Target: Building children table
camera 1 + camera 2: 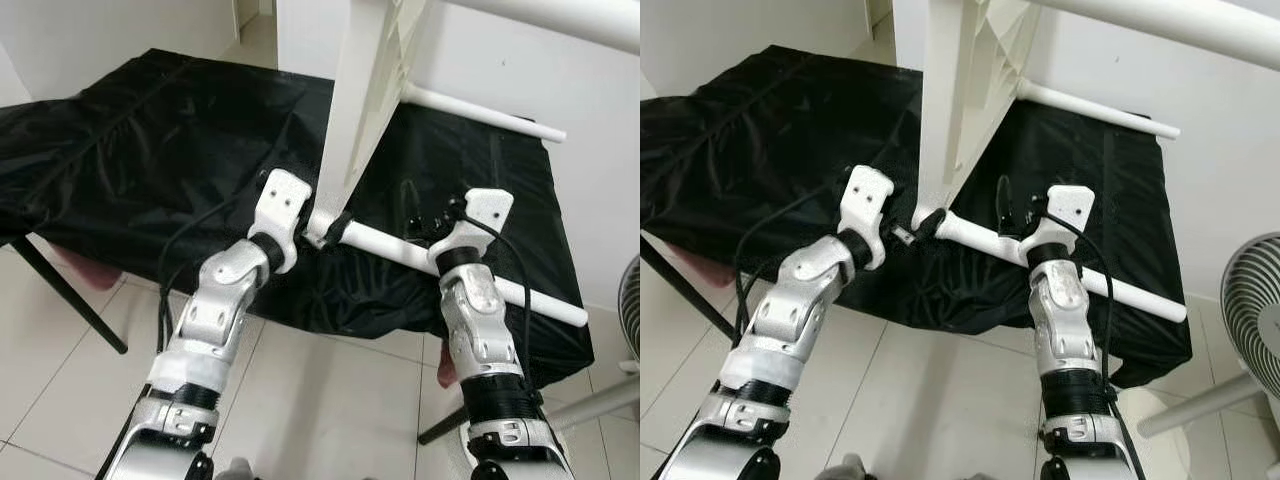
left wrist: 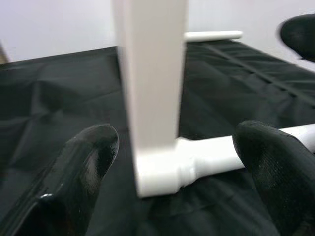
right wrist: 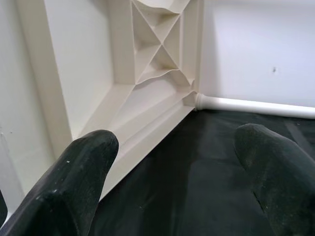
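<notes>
The tabletop (image 1: 352, 110) stands on edge on the table (image 1: 130, 150), near its right side. One leg (image 1: 470, 272) runs from its lower corner along the table's front edge, another leg (image 1: 485, 113) along the back edge.

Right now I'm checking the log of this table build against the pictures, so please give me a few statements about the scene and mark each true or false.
1. The white tabletop stands on its edge on the black cloth. True.
2. The near white leg is detached and lies apart from the tabletop. False: it is joined at the tabletop's lower corner.
3. The left gripper has its fingers open on either side of that corner joint. True.
4. The right gripper is shut on the far leg. False: its fingers are spread wide and hold nothing.
5. A fan stands on the floor to the robot's right. True.
</notes>
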Controlling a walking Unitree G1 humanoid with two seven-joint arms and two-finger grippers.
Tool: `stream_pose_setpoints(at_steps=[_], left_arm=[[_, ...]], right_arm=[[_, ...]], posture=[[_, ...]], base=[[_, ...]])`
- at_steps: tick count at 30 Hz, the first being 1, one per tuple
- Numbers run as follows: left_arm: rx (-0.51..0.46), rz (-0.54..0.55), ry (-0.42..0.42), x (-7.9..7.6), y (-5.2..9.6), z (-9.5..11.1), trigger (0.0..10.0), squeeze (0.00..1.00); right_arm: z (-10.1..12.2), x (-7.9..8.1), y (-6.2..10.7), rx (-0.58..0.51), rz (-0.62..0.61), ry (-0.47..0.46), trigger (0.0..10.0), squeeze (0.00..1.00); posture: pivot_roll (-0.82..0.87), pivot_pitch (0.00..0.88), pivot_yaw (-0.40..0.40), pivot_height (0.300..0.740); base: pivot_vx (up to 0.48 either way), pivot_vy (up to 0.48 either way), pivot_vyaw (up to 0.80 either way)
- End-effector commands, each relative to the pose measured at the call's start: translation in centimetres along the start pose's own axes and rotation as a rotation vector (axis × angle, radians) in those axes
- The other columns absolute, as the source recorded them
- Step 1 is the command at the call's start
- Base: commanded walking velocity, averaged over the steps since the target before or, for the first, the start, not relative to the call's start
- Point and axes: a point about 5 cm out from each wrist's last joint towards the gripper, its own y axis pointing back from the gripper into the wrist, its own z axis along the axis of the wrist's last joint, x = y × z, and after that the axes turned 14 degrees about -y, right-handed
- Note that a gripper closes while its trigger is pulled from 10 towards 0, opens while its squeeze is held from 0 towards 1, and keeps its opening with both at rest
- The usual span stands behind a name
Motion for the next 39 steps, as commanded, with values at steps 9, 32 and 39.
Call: stream_pose_setpoints(at_steps=[9, 32, 39], left_arm=[[0.045, 0.395, 0.011, 2.0, 0.4, 0.1, 10.0, 0.00], [0.067, 0.334, 0.048, 0.7, -0.9, -0.8, 10.0, 0.00], [0.032, 0.319, 0.045, 0.7, -1.6, 0.2, 10.0, 0.00]], right_arm=[[0.2, 0.1, 0.1, -0.035, -0.033, 0.006, 10.0, 0.00], [-0.1, 0.3, 0.6, -0.010, -0.053, 0.047, 10.0, 0.00], [0.2, 0.2, 0.6, -0.018, -0.055, 0.057, 10.0, 0.00]], posture=[[0.12, 0.003, -0.022, 0.740], [0.10, 0.067, -0.021, 0.740], [0.10, 0.069, -0.014, 0.740]], base=[[0.000, 0.000, 0.00], [0.000, 0.000, 0.00], [0.000, 0.000, 0.00]])
